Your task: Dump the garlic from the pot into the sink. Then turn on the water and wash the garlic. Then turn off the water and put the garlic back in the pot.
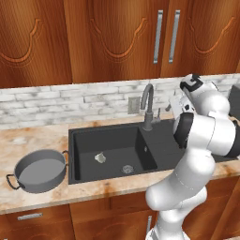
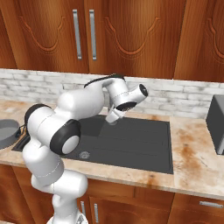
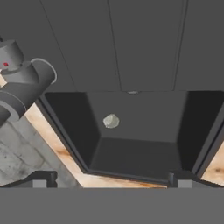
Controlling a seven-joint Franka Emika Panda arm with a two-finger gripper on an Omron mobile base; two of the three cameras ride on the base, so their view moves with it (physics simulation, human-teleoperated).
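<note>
Wide-open, my tool [image 3: 111,178] grips nothing above the sink [image 1: 84,140], where I see the garlic [image 1: 100,158] on the basin floor, the pot [image 1: 40,171] on the counter [image 1: 33,138] beside it.

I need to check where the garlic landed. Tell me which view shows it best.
The hand view: the garlic lies unobstructed on the sink floor, seen at a slant from above the drainboard. The left base view shows it smaller, left of the drain. In the right base view the arm covers that part of the basin.
</note>
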